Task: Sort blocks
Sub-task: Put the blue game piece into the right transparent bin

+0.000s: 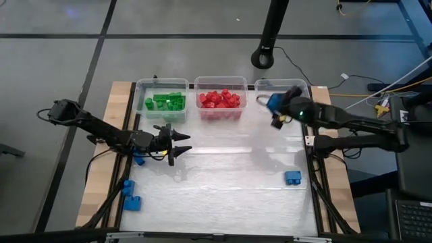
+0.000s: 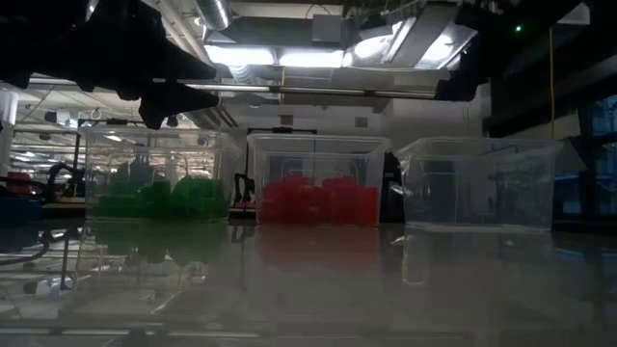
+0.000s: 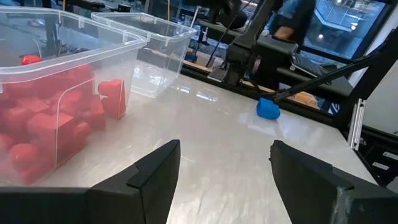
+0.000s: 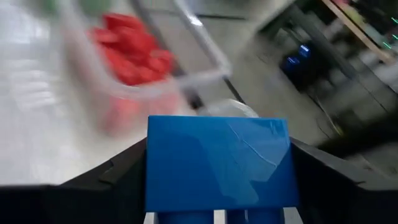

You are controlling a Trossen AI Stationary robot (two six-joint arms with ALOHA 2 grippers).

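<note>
Three clear bins stand in a row along the far edge: one with green blocks (image 1: 164, 102), one with red blocks (image 1: 219, 100) and a clear bin (image 1: 297, 88) on the right. My right gripper (image 1: 278, 111) hovers at that right bin's near left corner, shut on a blue block (image 4: 217, 162). My left gripper (image 1: 182, 144) is open above the table in front of the green bin, holding nothing. One blue block (image 1: 292, 177) lies flat on the table near the right edge. Three more blue blocks (image 1: 131, 196) lie by the left edge. My right gripper pinches the blue block (image 1: 275, 102) between its two fingers, one finger (image 4: 118, 177) on each of two opposite side faces (image 4: 155, 168). The block is lifted clear of the table, its broad flat face toward the wrist camera.
The middle and near parts of the shiny table top (image 1: 229, 182) are bare. In the left wrist view the red bin (image 3: 56, 118) stands close beside my left gripper (image 3: 225, 149), with the clear bin (image 3: 155, 53) beyond it. Arm bases and cables flank both table sides.
</note>
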